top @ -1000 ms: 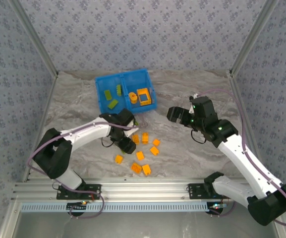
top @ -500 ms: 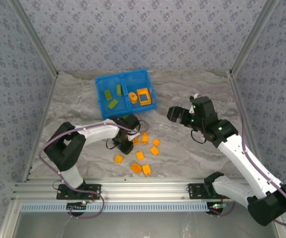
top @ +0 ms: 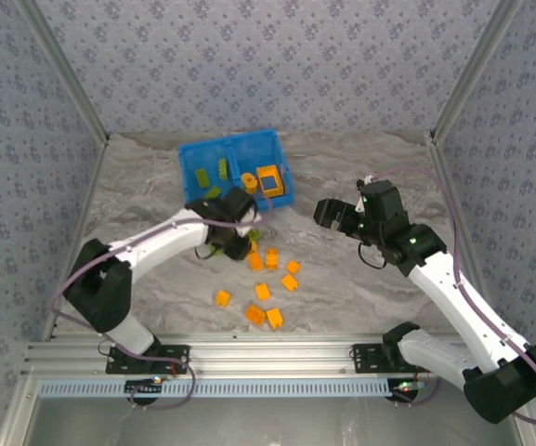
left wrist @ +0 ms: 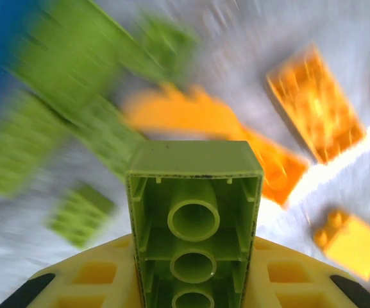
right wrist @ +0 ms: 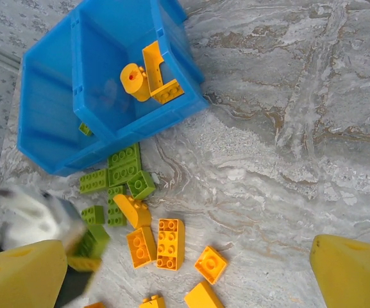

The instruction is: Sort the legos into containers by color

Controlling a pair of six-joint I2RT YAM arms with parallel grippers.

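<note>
Lego (left wrist: 194,218) is lime green, hollow underside showing round tubes.

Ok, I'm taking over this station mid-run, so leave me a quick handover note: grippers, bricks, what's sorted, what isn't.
Left gripper: shut on a green brick, near the bin.
Right gripper: open, empty, hovering right of the pile.
Done: left compartment holds a few sorted green bricks; right compartment holds two orange pieces.
Left: drop the held brick in the left compartment, then clear the loose green bricks by the bin's front wall and about eight orange bricks on the table.
</note>
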